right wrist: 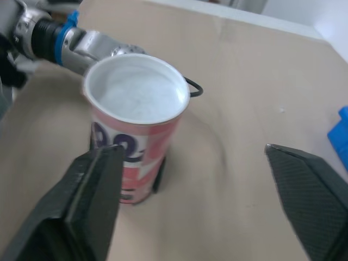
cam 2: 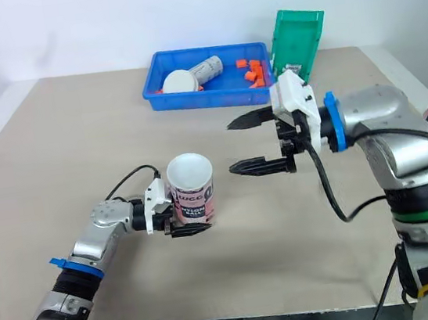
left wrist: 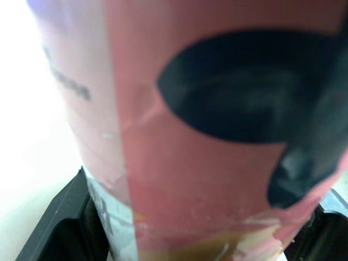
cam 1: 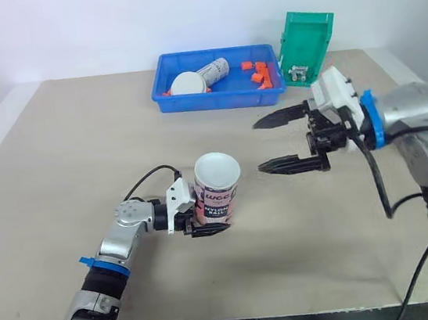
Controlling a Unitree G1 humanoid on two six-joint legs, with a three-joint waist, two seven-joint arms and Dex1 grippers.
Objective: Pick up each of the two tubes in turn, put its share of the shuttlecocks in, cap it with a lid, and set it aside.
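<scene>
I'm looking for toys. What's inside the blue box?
In the blue box lie a printed tube, a white round thing and orange pieces. Its near wall hides the floor right behind it.

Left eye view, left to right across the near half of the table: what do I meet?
The left gripper → the upright, uncapped tube it grips → the right gripper, fingers open, apart from the tube.

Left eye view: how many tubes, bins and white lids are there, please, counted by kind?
Tubes: 2, the upright tube held by the left gripper and the lying tube in the blue bin.
Bins: 2, the blue bin and the green bin.
White lids: 1, the white lid in the blue bin.
Total: 5.
</scene>
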